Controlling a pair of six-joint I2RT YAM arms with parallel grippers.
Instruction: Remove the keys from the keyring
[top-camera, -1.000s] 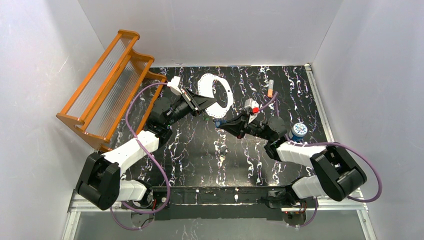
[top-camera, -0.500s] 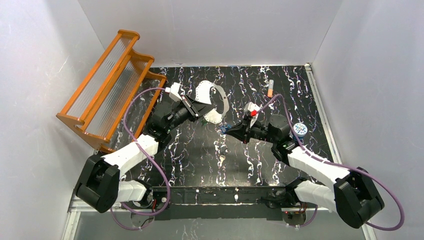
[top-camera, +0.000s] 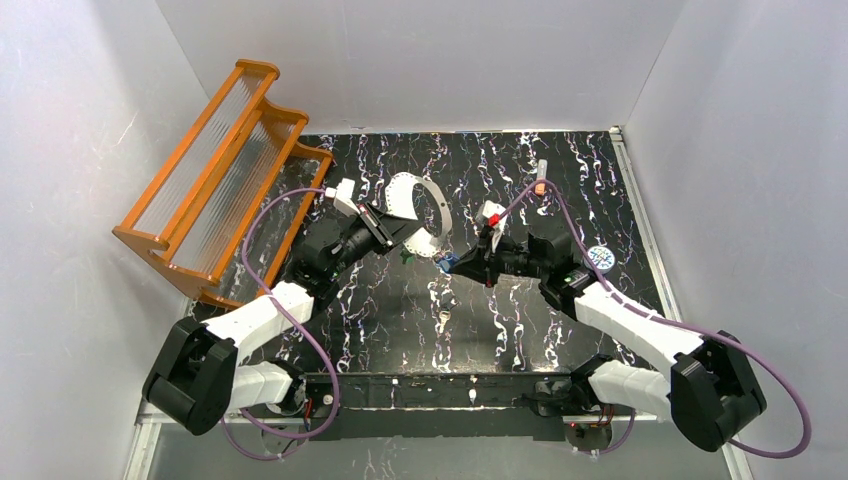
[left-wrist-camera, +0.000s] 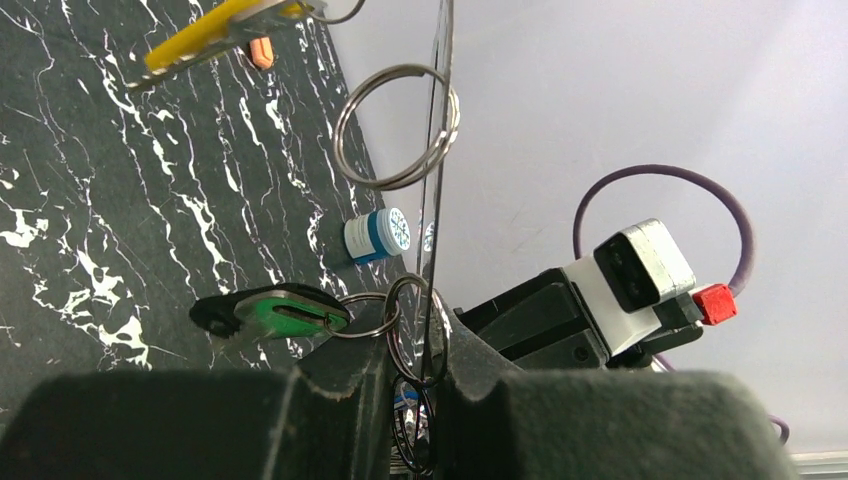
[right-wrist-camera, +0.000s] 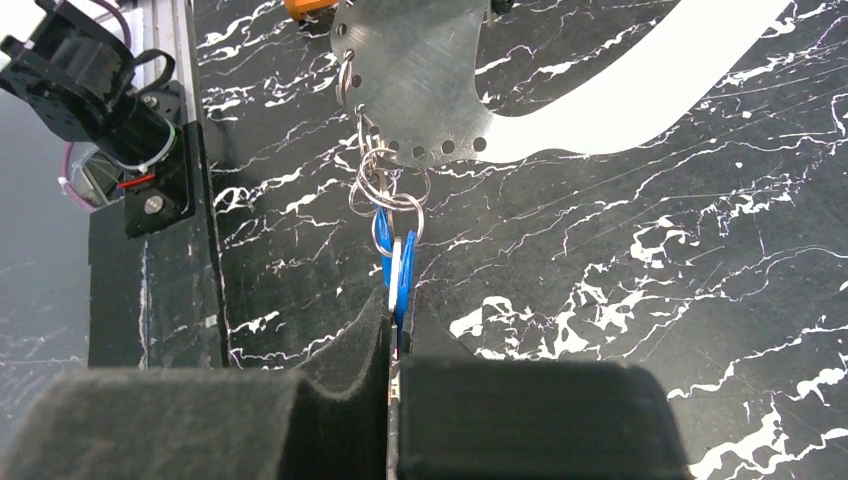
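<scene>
Closest to my right wrist camera, the right gripper (right-wrist-camera: 392, 335) is clamped shut on the blue key (right-wrist-camera: 397, 268). That key hangs from the keyring (right-wrist-camera: 415, 75) by a cluster of split rings (right-wrist-camera: 385, 190) just under the keyring's perforated edge. I judge this grip is meant to draw the key away from the keyring while the other arm anchors it. The left gripper (left-wrist-camera: 412, 370) is pinched onto the keyring itself and seems to hold it up off the table.

Only the left wrist view shows the keyring edge-on. There a green key (left-wrist-camera: 275, 315) is ringed to it beside the fingers, and a yellow key (left-wrist-camera: 215, 32) sits toward the keyring's far end. Only the top view shows the two arms meeting on either side of the keyring.
</scene>
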